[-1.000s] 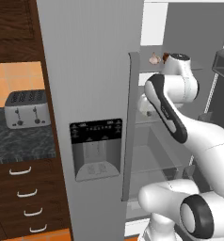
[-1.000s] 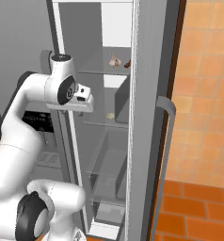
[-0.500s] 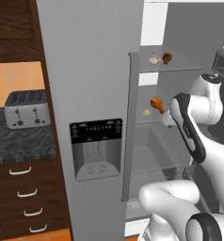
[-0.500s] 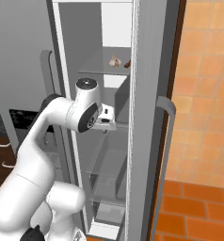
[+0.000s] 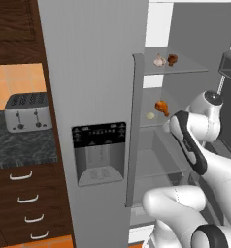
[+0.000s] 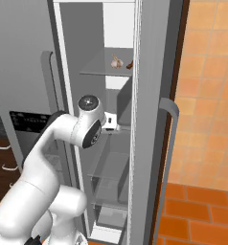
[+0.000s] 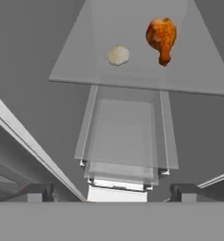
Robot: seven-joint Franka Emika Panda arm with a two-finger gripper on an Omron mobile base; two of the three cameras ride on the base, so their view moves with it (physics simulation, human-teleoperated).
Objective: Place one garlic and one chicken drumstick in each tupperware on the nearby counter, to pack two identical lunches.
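The gripper (image 7: 111, 190) stands with its jaws spread wide and nothing between them, pointed into the open fridge (image 5: 185, 145) at the level of the glass shelves. Just beyond it, on the middle shelf (image 7: 137, 77), lie one garlic (image 7: 118, 55) and one chicken drumstick (image 7: 161, 37), near each other but apart. Below that shelf sit clear drawers (image 7: 123, 141), bare. The upper shelf (image 5: 178, 68) carries a second garlic (image 5: 159, 60) and a second drumstick (image 5: 172, 59), side by side: two of each in all. The closed fridge door (image 5: 93, 106) with its dispenser panel (image 5: 99, 152) stands between the arm and the counter (image 5: 20, 147) at far left, where a toaster (image 5: 28, 111) sits above four drawer handles (image 5: 20, 175).
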